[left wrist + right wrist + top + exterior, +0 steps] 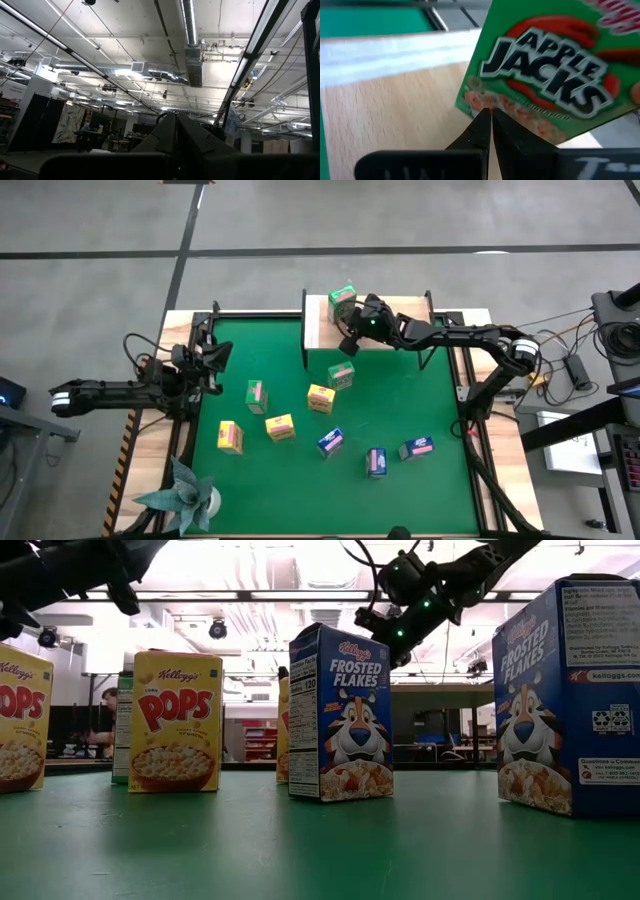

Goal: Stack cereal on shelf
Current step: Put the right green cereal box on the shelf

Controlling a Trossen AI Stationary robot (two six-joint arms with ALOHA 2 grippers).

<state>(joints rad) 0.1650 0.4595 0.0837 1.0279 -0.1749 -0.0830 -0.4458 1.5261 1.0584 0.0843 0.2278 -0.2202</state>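
A green Apple Jacks cereal box (342, 298) is on the left part of the wooden shelf (400, 308) at the mat's far edge. My right gripper (346, 320) is shut just on its near side; in the right wrist view the shut fingertips (491, 116) stand at the lower edge of its printed face (545, 75). Two more green boxes (341, 375) (256, 394), three yellow (321, 398) and three blue (376, 462) stand scattered on the green mat. My left gripper (215, 358) waits shut at the mat's left edge, pointing up. My right gripper comes at the green box from the table's right, slanting slightly down over the shelf board. Its shut fingertips (485, 122) are at the lower edge of the box's front face (485, 102). I cannot tell whether they touch it.
A teal-leaved plant (185, 495) in a white pot stands at the near left corner. In the low view a yellow Pops box (175, 720) and blue Frosted Flakes boxes (340, 712) (570, 695) stand close by on the mat. The shelf's right part (415, 315) is bare wood.
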